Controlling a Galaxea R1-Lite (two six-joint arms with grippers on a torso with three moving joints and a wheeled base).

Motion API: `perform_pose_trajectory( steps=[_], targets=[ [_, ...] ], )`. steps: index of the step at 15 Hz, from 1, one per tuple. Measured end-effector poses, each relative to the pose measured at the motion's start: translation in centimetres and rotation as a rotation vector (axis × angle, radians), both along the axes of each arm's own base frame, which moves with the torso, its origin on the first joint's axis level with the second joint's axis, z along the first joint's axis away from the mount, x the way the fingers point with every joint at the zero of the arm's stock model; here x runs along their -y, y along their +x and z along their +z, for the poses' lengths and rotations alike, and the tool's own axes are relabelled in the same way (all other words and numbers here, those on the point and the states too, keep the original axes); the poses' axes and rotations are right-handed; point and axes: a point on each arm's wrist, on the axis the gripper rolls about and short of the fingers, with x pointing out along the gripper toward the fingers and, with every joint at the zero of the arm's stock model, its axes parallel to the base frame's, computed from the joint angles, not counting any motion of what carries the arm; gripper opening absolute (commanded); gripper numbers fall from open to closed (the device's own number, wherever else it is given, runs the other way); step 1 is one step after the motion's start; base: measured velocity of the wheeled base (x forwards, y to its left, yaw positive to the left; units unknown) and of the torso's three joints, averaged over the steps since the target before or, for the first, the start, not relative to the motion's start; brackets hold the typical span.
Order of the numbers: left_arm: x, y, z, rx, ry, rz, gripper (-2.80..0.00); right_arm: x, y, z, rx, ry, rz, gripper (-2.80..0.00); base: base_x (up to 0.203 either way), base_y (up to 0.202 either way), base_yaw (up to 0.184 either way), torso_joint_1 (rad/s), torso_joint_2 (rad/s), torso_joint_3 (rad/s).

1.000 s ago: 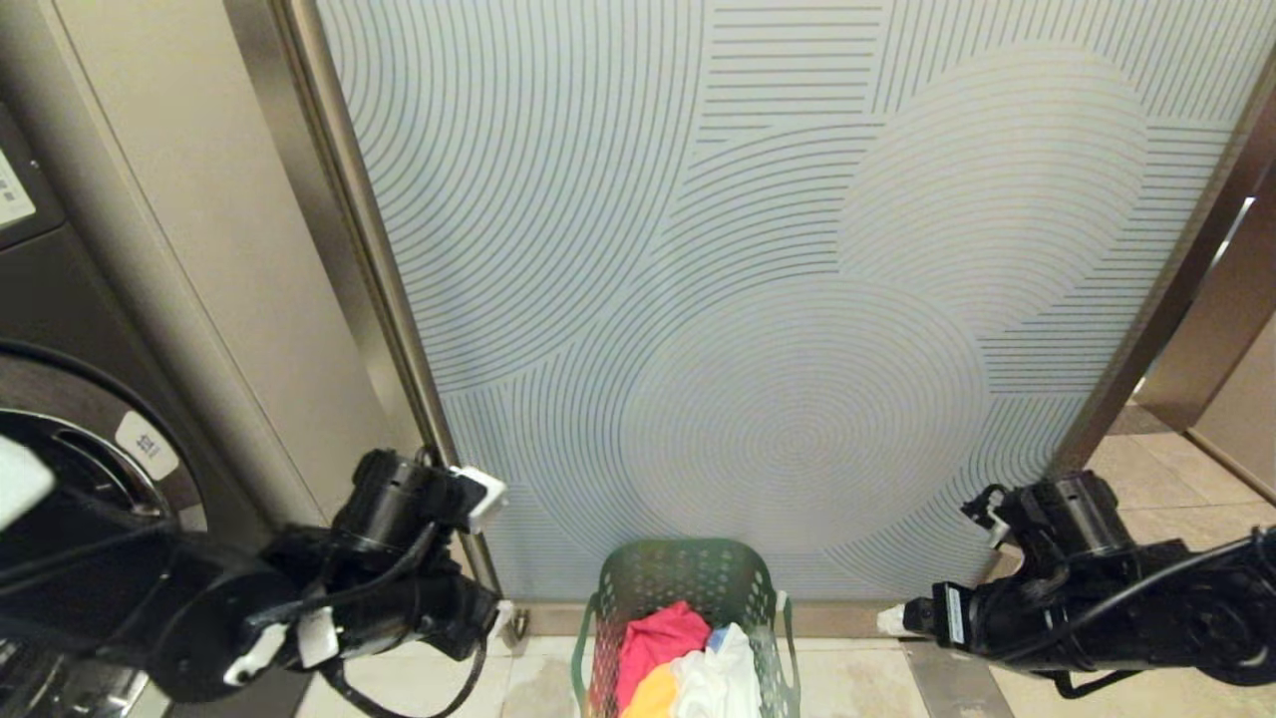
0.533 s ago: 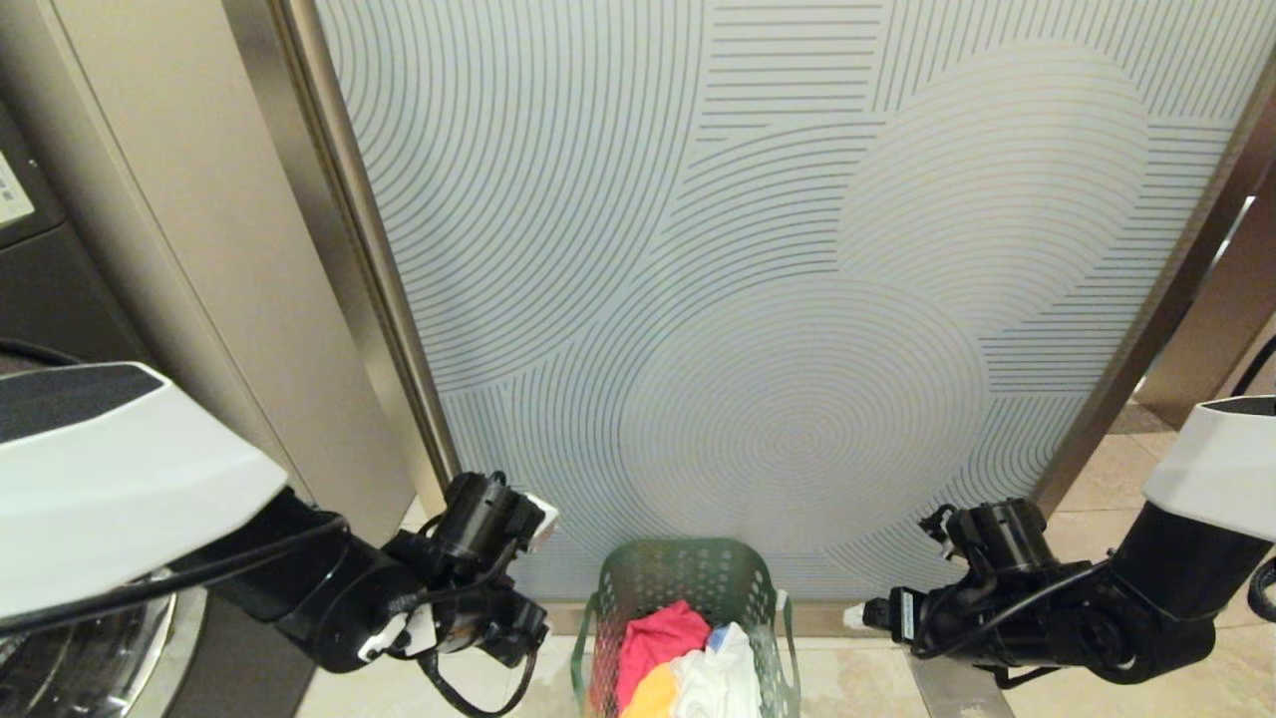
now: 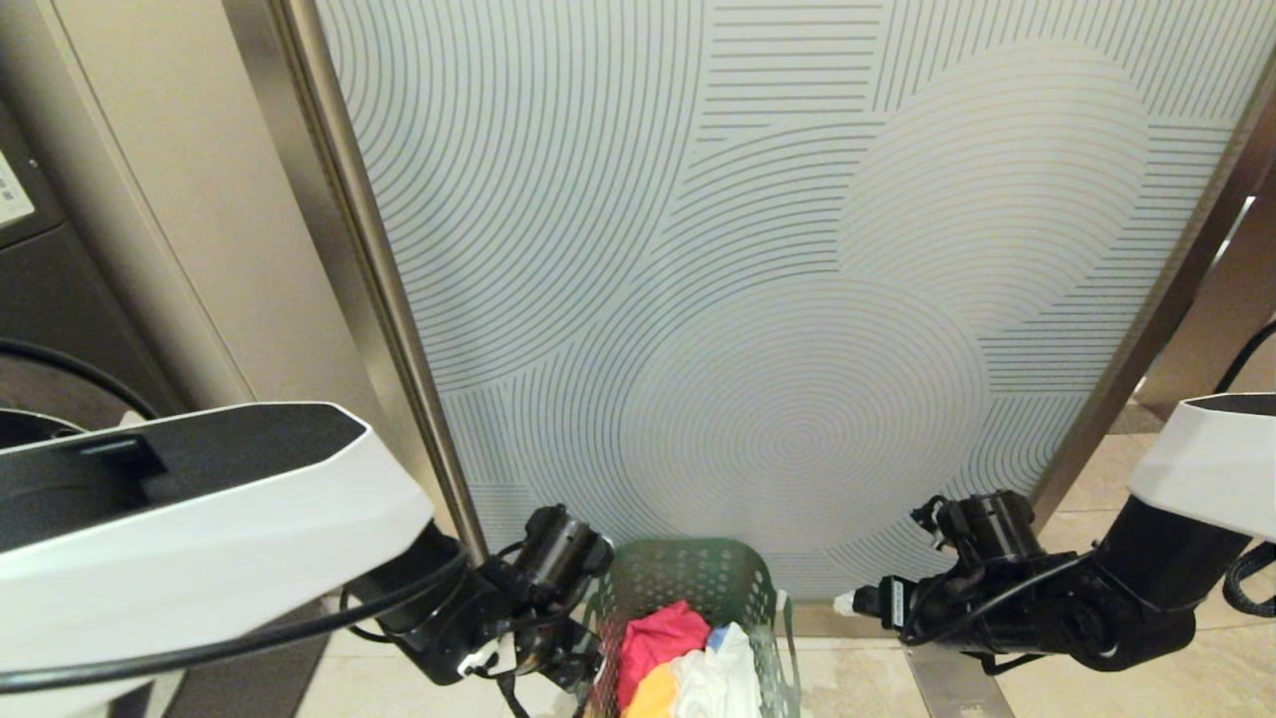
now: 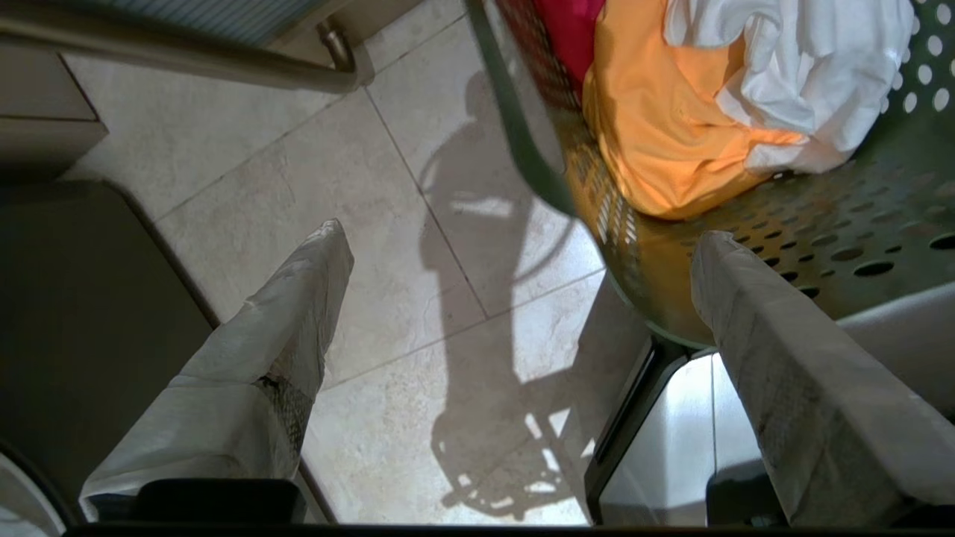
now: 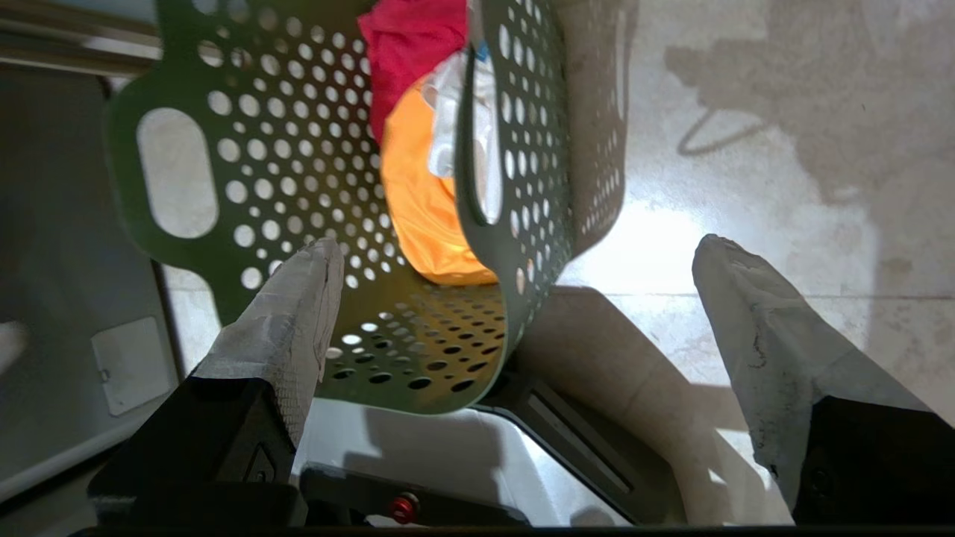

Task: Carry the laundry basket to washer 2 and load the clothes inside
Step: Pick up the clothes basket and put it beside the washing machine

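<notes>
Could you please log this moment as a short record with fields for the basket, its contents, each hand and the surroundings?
basket: green perforated basket on the tiled floor, before a patterned panel
clothes: red-pink garment, orange garment, white garment, all inside the basket
left hand: open, low at the basket's left side, holding nothing
right hand: open, low at the basket's right side, holding nothing
washer: a dark washer at far left, number not readable

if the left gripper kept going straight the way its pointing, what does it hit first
Probably the rim of the laundry basket: the open left gripper straddles that wall, one finger outside over the floor tiles, the other over the inside. Depth is unclear.
</notes>
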Motion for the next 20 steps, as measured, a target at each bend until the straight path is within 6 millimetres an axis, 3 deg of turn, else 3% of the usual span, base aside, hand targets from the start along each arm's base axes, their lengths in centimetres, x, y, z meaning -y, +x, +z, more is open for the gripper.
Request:
perform_pose_trajectory(
  steps=[4, 9, 15, 20],
  targets=[
    [2.4, 1.0, -1.8, 0.027, 0.024, 0.001, 0.00, 0.0, -0.2, 1.9, 0.048, 0.015, -0.008, 0.00, 0.000, 0.000, 0.000, 0.000, 0.00, 0.000],
    [3.0, 1.3, -3.3, 0.011, 0.036, -0.003, 0.00, 0.1, -0.3, 2.1, 0.046, 0.037, -0.035, 0.00, 0.000, 0.000, 0.000, 0.000, 0.00, 0.000],
    [3.6, 1.1, -3.1, 0.025, 0.030, -0.013, 0.00, 0.5, 0.2, 0.5, 0.008, 0.031, -0.045, 0.00, 0.000, 0.000, 0.000, 0.000, 0.00, 0.000],
    [4.8, 0.4, -1.1, 0.050, -0.075, 0.056, 0.00, 0.7, 0.0, 1.1, 0.025, 0.029, -0.047, 0.00, 0.000, 0.000, 0.000, 0.000, 0.00, 0.000]
  ],
)
